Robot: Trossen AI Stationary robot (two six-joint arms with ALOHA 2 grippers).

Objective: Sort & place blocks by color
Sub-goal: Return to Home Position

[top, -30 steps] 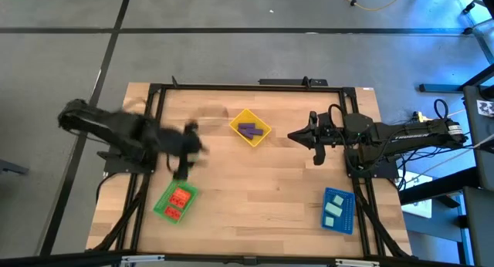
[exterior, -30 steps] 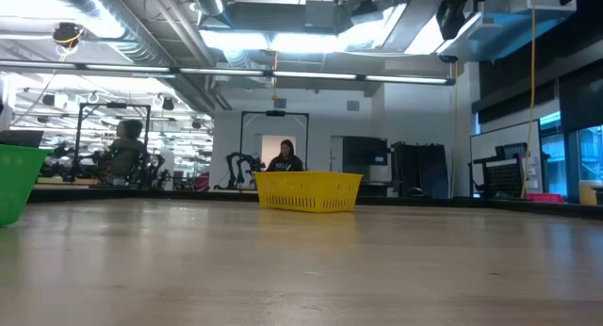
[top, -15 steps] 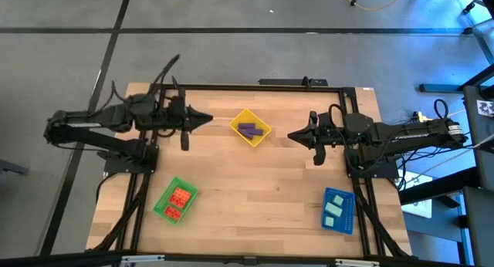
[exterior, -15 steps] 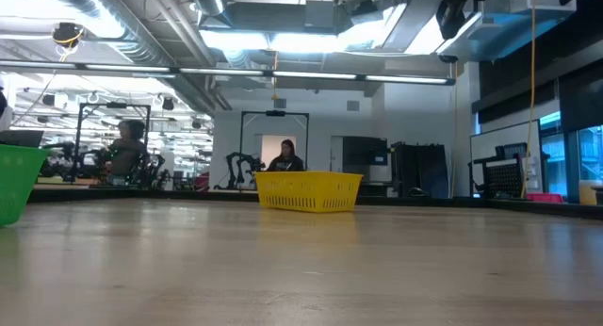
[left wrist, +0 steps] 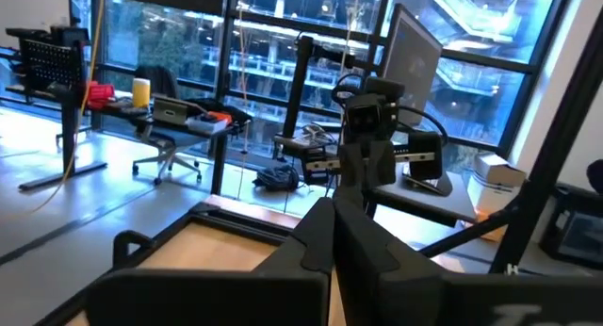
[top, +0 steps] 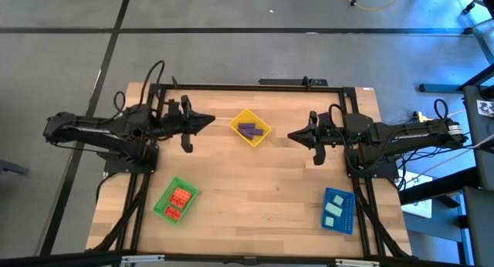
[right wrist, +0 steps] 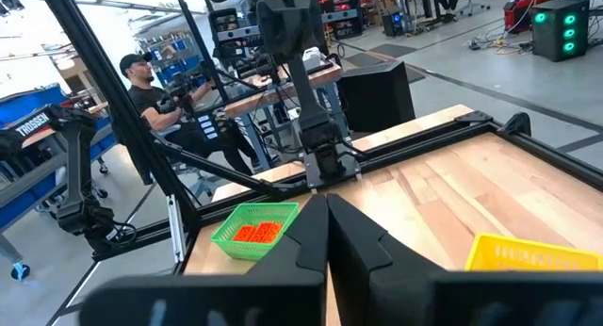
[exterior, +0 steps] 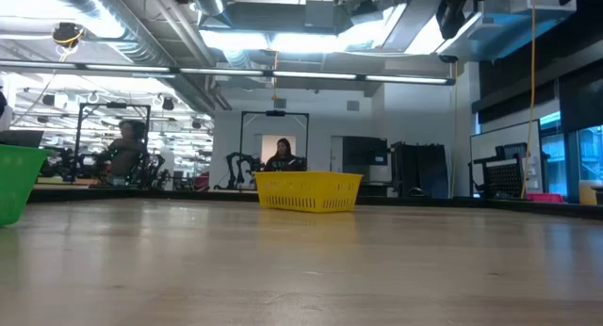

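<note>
- Purple blocks (top: 247,130) lie in the yellow tray (top: 238,121), which your high view shows between the two grippers. The orange blocks (top: 179,197) sit in the green tray (top: 164,203) on the left arm's side of the table (top: 262,182). The mint blocks (top: 334,208) sit in the blue tray (top: 348,219) on the right arm's side.
- In that same view your left gripper (top: 208,122) hangs just left of the yellow tray and your right gripper (top: 292,135) just right of it. They point at each other, apart from every tray.
- Your low view shows the yellow tray (exterior: 308,191) far across the table (exterior: 301,269), with the green tray's wall (exterior: 14,180) at the left edge. In the room behind, you see a person (exterior: 285,157) above the yellow tray and another to the left.
- In your left wrist view the left gripper (left wrist: 332,234) has its fingers pressed together with nothing between them. Beyond it you see a strip of table (left wrist: 221,246) and the right arm (left wrist: 372,147).
- In your right wrist view the right gripper (right wrist: 327,218) is likewise closed on nothing. Past it the green tray (right wrist: 250,252) holds the orange blocks (right wrist: 256,232), and a corner of the yellow tray (right wrist: 532,253) shows nearer to you. The left arm (right wrist: 306,90) stands at the table's (right wrist: 443,180) far edge, and a person (right wrist: 141,76) sits beyond it.
</note>
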